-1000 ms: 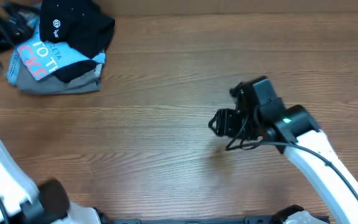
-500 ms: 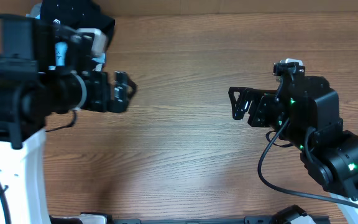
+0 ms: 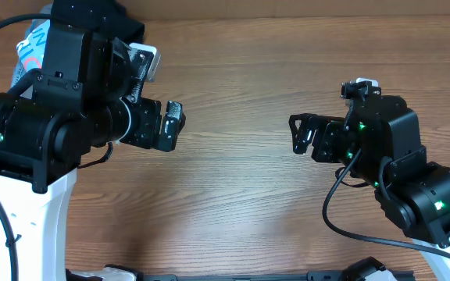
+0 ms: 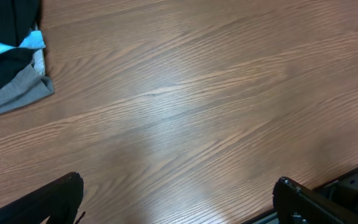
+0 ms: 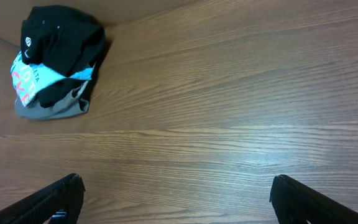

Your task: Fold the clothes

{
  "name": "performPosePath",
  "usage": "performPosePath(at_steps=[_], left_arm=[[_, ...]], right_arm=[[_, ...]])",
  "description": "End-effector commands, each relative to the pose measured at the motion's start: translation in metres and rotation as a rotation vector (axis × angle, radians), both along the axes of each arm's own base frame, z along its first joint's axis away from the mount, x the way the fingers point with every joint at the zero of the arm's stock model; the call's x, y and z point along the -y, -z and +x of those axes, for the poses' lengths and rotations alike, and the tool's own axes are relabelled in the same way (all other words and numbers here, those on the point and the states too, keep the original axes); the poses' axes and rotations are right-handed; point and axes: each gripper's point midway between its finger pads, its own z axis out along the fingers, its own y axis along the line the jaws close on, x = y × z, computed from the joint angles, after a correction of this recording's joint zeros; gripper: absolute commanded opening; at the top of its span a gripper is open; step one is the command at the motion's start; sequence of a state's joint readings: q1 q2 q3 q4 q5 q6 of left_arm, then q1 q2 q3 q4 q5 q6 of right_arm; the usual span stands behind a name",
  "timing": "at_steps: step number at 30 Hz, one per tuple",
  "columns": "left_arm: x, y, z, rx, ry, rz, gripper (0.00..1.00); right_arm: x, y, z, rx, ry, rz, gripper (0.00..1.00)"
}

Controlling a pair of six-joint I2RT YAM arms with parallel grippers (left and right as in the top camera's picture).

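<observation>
Both arms have risen above the bare wooden table (image 3: pixel 233 226), the left gripper (image 3: pixel 170 125) and right gripper (image 3: pixel 301 134) spread wide and empty, while the black T-shirt (image 5: pixel 61 37) sits folded atop the corner pile, so the fold looks finished.

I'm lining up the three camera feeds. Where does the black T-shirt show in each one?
Overhead: black T-shirt at the top left, partly behind the left arm.
Left wrist: top left corner.
Right wrist: upper left, on top of the pile.
Shared landmark: the light blue shirt under it.
</observation>
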State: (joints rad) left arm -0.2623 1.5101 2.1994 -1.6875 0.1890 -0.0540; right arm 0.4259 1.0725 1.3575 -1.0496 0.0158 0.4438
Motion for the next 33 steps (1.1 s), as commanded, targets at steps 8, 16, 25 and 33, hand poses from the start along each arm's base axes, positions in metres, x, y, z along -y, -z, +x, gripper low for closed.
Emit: performPosePath(at_steps=[8,16,25,33], left_arm=[[-0.001,0.004,0.002,-0.015,-0.019,0.007,1.0],[-0.001,0.004,0.002,-0.015,-0.02,0.007,1.0],[-0.001,0.004,0.002,-0.015,-0.02,0.007,1.0],[-0.001,0.004,0.002,-0.015,-0.019,0.007,1.0]], right_arm=[[0.023,-0.011,0.002,0.061,0.094,-0.064,1.0],[0.083,-0.059,-0.003,0.32,0.362,-0.115,1.0],[0.118,0.005,-0.021,0.401,0.456,-0.027,1.0],[0.108,0.063,-0.03,0.484,0.387,0.066,1.0]])
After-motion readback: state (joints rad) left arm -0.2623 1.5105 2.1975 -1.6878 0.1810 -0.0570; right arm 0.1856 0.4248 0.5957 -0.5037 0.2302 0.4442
